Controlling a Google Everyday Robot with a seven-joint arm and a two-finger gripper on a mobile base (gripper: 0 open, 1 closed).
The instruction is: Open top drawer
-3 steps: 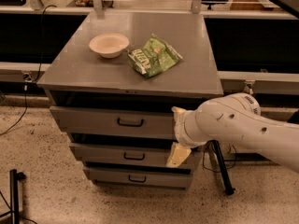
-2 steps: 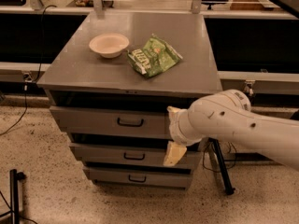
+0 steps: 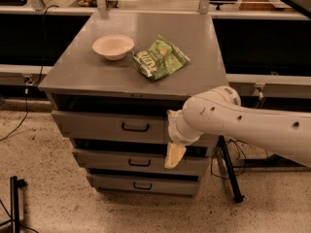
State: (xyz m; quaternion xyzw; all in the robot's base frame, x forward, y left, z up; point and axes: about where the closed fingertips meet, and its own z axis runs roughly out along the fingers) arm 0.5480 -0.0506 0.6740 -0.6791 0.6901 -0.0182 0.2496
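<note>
The top drawer (image 3: 97, 124) is the widest grey front, just under the cabinet top (image 3: 87, 76), with a dark gap above it. Its small black loop handle (image 3: 135, 127) sits at the centre of the front. My white arm (image 3: 243, 123) reaches in from the right across the drawer's right part. My gripper (image 3: 174, 155) hangs down from the wrist, right of the handle and a little below it, over the lower edge of the top drawer and the middle drawer. It holds nothing that I can see.
Two narrower grey drawers (image 3: 141, 162) (image 3: 142, 184) sit below. A white bowl (image 3: 113, 46) and a green chip bag (image 3: 160, 58) lie on the cabinet top. A black stand leg (image 3: 229, 171) is at the right, another black stand (image 3: 14, 203) at the lower left.
My arm and gripper have moved a little to the left, closer to the top drawer's handle. The drawers, bowl and bag have not moved.
</note>
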